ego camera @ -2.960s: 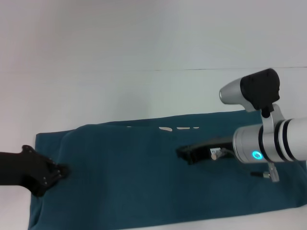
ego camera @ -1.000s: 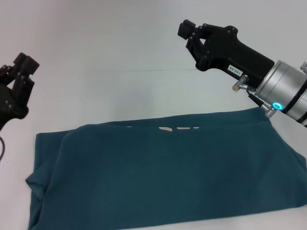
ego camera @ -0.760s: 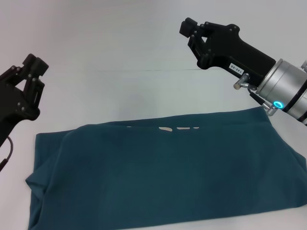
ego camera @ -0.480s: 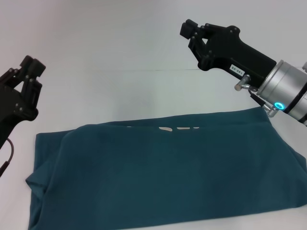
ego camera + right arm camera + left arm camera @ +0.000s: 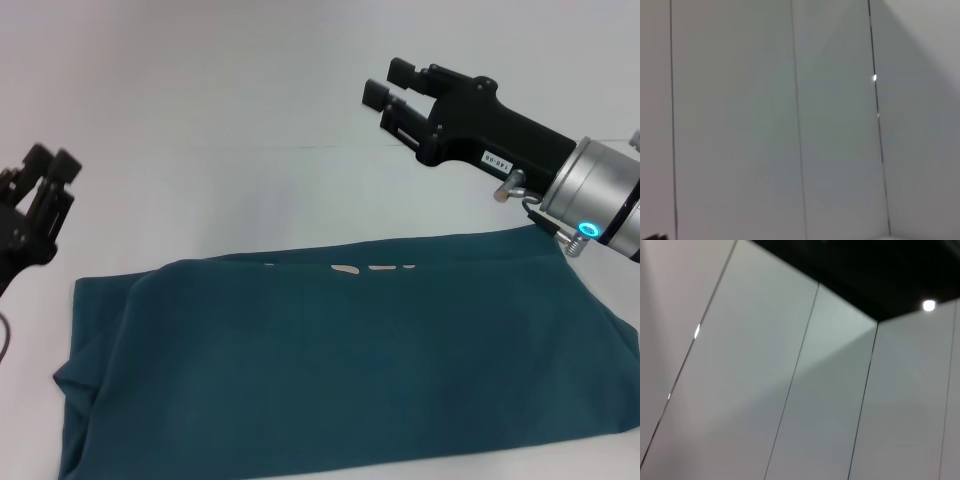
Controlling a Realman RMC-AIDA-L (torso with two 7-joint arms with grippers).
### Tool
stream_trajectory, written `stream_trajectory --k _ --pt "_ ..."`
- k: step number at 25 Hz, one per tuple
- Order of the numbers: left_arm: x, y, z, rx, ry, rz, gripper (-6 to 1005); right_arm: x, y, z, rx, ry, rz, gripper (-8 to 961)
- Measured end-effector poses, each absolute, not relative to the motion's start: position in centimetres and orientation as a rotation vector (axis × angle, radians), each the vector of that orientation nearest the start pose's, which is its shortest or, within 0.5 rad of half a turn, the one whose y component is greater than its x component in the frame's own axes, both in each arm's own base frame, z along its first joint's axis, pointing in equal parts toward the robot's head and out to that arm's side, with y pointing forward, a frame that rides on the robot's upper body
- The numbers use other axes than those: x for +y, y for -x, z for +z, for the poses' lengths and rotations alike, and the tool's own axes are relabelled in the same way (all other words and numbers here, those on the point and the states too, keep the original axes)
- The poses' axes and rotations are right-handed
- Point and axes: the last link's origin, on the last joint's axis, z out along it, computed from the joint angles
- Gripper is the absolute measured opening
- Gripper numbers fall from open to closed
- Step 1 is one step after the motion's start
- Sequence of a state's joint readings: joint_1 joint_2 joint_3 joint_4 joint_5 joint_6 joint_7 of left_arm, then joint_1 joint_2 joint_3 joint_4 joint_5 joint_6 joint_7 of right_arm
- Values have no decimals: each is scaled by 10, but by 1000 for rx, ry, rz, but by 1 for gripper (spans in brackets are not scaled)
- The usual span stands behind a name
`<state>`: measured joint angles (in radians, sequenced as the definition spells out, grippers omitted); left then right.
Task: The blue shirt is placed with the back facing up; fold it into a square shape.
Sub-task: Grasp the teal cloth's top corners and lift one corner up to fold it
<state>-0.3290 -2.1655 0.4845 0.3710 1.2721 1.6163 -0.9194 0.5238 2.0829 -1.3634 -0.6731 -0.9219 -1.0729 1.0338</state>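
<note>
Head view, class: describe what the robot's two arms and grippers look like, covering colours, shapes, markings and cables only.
The right gripper is matte black and angular, with blocky jaws and a small white label on its side. Behind it sits a silver cylindrical wrist with black bands, a glowing blue ring light and small metal knobs. The left gripper is also black and blocky, with a thin dark cable at the picture's left edge.

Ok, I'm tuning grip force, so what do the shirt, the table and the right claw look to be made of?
The shirt looks like soft matte knit, probably cotton: it creases and lies limp. The table looks like a smooth, hard white surface with a faint seam; laminate or painted board, I can't tell which. The right claw looks like matte black rigid plastic or coated metal, joined to a brushed silver metal wrist.
</note>
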Motion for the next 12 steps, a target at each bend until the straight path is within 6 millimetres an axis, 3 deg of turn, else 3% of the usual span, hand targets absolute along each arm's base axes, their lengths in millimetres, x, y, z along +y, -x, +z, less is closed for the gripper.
stream_trajectory --k 2,5,10,12 --pt "286 308 34 -596 1807 -1246 234 393 -176 -13 345 2323 1029 177" --pt "285 320 46 -699 1917 -1128 353 399 -175 -18 388 2466 900 312" --pt "275 334 70 -863 2087 -847 392 402 -174 -28 466 2612 734 605" --pt "269 337 78 -912 2142 -733 407 399 -174 -31 461 2612 734 560"
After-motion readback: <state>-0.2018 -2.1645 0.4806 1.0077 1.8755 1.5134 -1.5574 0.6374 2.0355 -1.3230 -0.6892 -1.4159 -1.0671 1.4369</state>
